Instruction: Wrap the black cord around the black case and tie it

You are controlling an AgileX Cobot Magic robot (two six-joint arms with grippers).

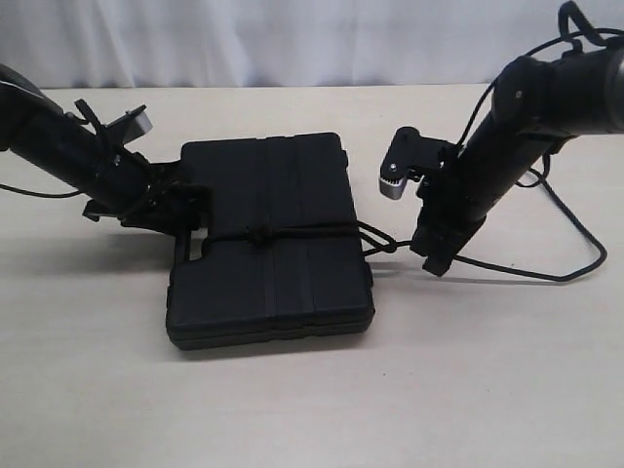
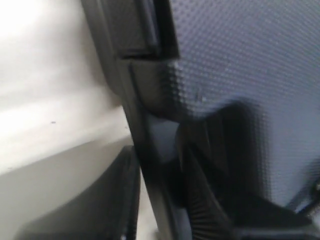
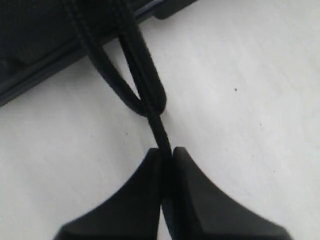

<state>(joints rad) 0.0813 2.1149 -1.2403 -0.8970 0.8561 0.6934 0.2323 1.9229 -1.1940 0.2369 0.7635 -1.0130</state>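
While the right gripper pinches the black cord tight, the cord crosses the black case lying on the table.
The left gripper straddles the case's left edge, but blur hides whether it clamps; both arms are cut off.

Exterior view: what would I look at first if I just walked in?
The big black case, lying flat in the middle of the table, with a thin cord stretched across its lid and what looks like a knot near the middle. Next, the right gripper, shut on the cord just off the case's right side. The left gripper sits at the case's left edge.
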